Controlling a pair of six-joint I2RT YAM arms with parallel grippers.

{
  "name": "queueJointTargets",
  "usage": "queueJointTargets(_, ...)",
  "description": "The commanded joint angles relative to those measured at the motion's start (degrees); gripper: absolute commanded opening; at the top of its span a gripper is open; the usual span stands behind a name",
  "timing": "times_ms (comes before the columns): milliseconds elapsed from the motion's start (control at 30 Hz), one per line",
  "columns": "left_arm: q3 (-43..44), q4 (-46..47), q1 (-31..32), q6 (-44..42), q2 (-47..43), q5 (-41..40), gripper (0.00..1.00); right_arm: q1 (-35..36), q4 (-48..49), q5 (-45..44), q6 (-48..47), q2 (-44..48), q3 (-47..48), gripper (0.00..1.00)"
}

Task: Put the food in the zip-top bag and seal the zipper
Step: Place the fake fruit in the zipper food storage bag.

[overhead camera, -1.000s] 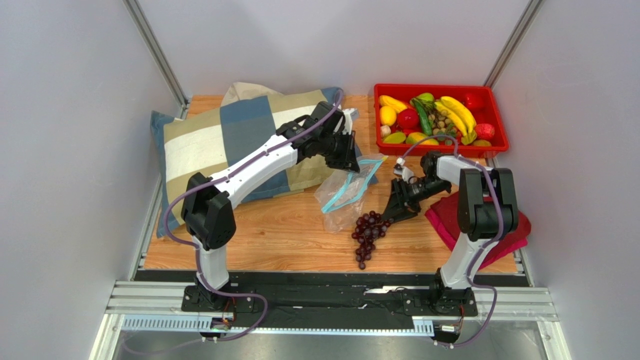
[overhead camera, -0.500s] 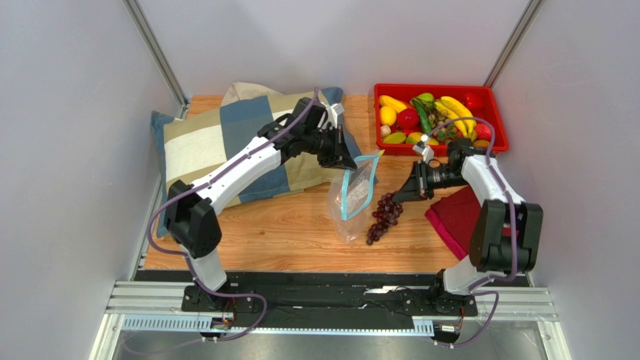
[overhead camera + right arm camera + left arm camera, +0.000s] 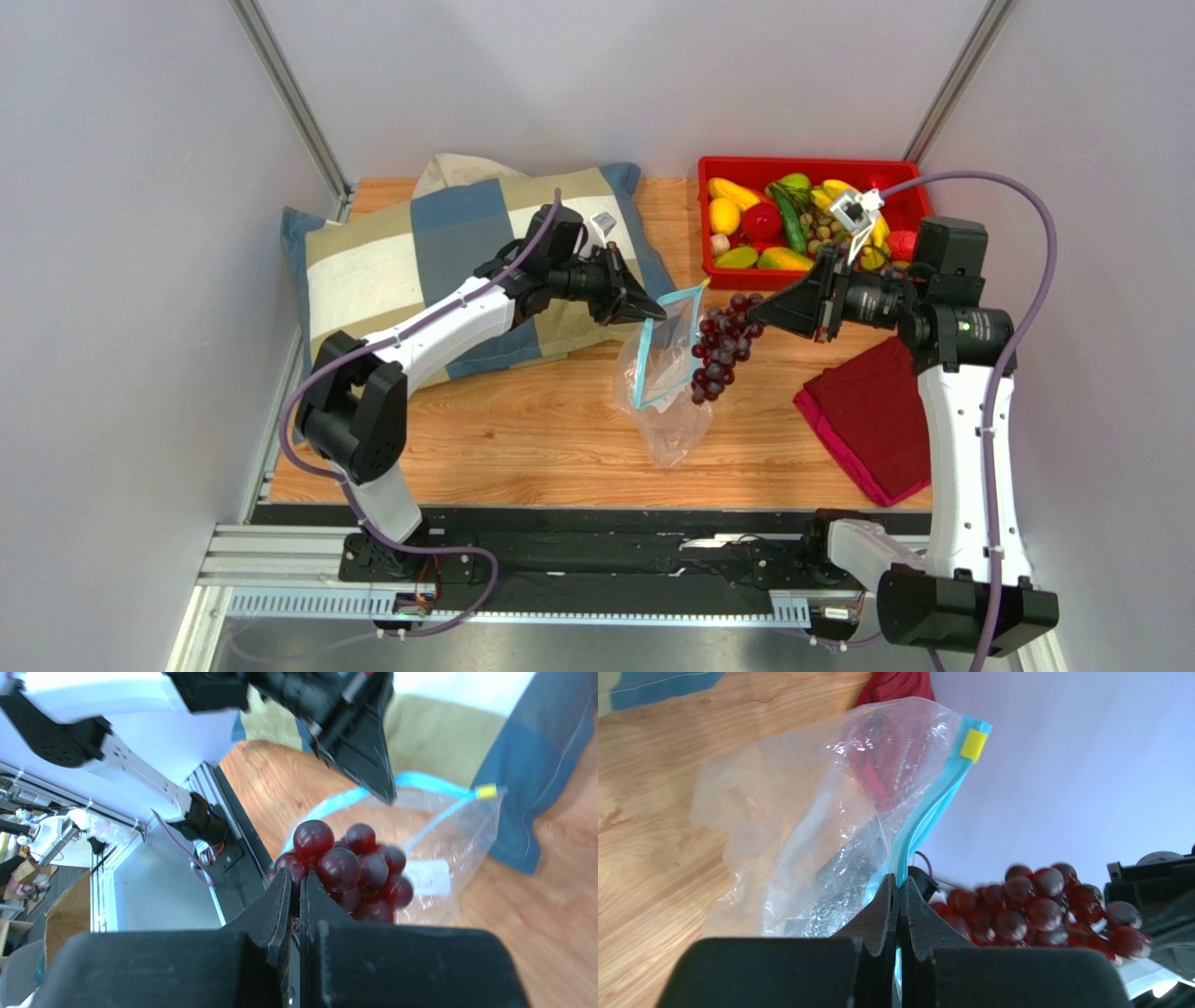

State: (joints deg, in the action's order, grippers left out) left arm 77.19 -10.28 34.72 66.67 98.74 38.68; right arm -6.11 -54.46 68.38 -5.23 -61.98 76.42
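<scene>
The dark grape bunch (image 3: 720,350) hangs in the air just beside the mouth of the zip-top bag (image 3: 666,420), pinched in the closed right jaws. The left jaws are clamped on the blue zipper (image 3: 927,822) edge, holding the bag upright over the desk (image 3: 519,434) — other food (image 3: 786,217) fills the red tray (image 3: 730,164) behind
</scene>
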Motion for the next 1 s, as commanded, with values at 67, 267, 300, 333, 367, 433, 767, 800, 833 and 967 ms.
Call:
queueJointTargets(67,-0.8,9.6,-0.4,5.0,1.8,3.7,0.0,2.6,26.2,3.2,22.9,0.9,1.7,0.0)
queueJointTargets(267,-1.5,12.6,-0.6,6.3,2.9,5.3,0.0,7.5,35.9,0.3,27.2,-0.9,1.2,0.0)
queueJointTargets(300,-1.7,13.7,-0.6,6.5,3.2,5.4,0.0,8.0,36.9,-0.4,28.0,-1.4,1.0,0.0)
queueJointTargets(333,-2.1,14.5,-0.6,6.7,3.6,5.6,0.0,9.2,38.4,-0.8,28.3,-2.2,1.0,0.0)
queueJointTargets(367,-2.3,15.0,-0.8,7.1,3.8,6.1,0.0,9.7,39.0,-1.1,28.7,-2.6,1.1,0.0)
queueJointTargets(433,-2.9,17.4,-1.1,7.6,4.4,6.7,0.0,10.8,40.7,-1.7,29.9,-3.2,1.1,0.0)
queueJointTargets(767,-4.0,28.4,-2.3,13.4,7.3,10.8,0.0,15.3,43.2,-5.7,26.2,-4.9,-8.7,0.0)
queueJointTargets(800,-4.7,31.4,-2.3,14.3,7.4,11.1,0.0,15.5,43.0,-7.1,24.6,-4.8,-9.9,0.0)
queueJointTargets(833,-5.6,32.5,-2.3,15.0,7.5,11.6,0.0,15.7,43.0,-7.8,23.0,-5.0,-11.1,0.0)
queueJointTargets(967,-7.2,35.2,-2.3,16.7,7.3,12.9,0.0,16.5,44.6,-11.4,16.3,-6.6,-16.7,0.0)
